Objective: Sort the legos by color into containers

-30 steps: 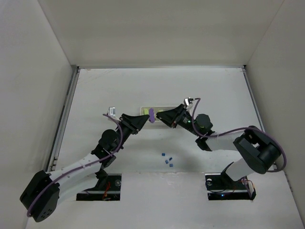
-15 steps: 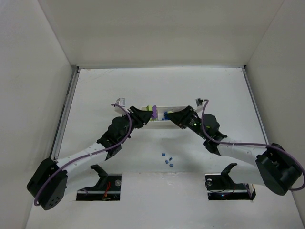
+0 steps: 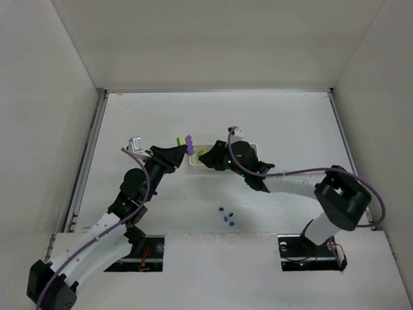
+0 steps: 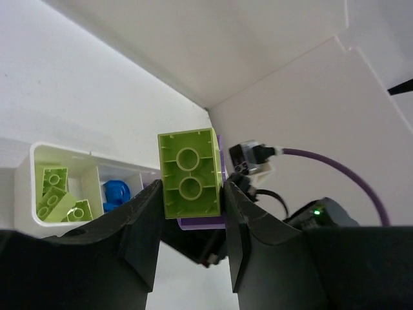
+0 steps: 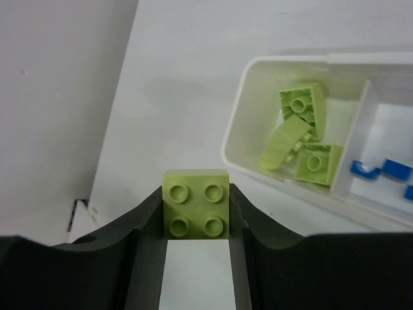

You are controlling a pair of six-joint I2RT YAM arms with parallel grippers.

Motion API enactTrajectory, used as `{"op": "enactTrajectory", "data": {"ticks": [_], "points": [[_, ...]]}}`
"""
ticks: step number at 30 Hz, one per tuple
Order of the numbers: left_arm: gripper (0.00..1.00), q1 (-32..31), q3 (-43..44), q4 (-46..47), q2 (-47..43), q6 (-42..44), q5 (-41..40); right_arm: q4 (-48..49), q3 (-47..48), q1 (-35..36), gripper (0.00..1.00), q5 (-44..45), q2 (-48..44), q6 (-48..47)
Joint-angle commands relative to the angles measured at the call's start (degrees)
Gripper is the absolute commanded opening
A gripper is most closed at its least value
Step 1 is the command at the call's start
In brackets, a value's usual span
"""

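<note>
Two black robot arms reach in from the near edge of a white table (image 3: 290, 123) and meet near the left end of a long white tray (image 5: 232, 139) with square compartments. The left gripper (image 4: 191, 200) is clamped on a lime green brick (image 4: 189, 173), whose hollow underside with two round tubes faces its wrist camera. A purple brick (image 4: 201, 223) sits flat against the back of the green one; the two look stuck together, though the join itself is hard to make out. From above, this pair shows just beyond the tray's left end. The right gripper (image 5: 197, 219) is closed on a square lime green brick with four studs (image 5: 197, 210), held by its two sides close to that same end of the tray. The end compartment there holds three lime green bricks (image 5: 300, 135) lying loosely against one another. The next compartment holds blue pieces: a round blue one (image 4: 116, 192) in the left wrist view and small blue bits (image 5: 381, 169) in the right wrist view. The rest of the tray is hidden under the right arm. Nearer the arm bases, well apart from the tray, a few tiny blue bits (image 3: 226, 215) lie loose on the table.
</note>
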Motion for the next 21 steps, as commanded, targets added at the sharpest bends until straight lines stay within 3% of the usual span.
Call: {"op": "enactTrajectory", "data": {"ticks": [1,10,14,21], "points": [[0.15,0.9,-1.4,-4.4,-3.1,-0.4,-0.1,-3.1,7.1,1.6,0.27,4.7,5.4,-4.3],[0.16,1.3,-5.1,-4.8,-4.8,-5.0,1.5,-6.4,15.5,1.9,0.33,11.1,13.0,-9.4],[0.16,1.5,-4.8,-4.7,-4.2,-5.3,2.4,-8.5,17.5,1.9,0.49,13.3,14.4,-10.5],[0.16,2.2,-5.2,-4.5,-4.4,-8.1,3.7,-8.2,17.3,1.9,0.62,13.4,12.6,-11.2]]}}
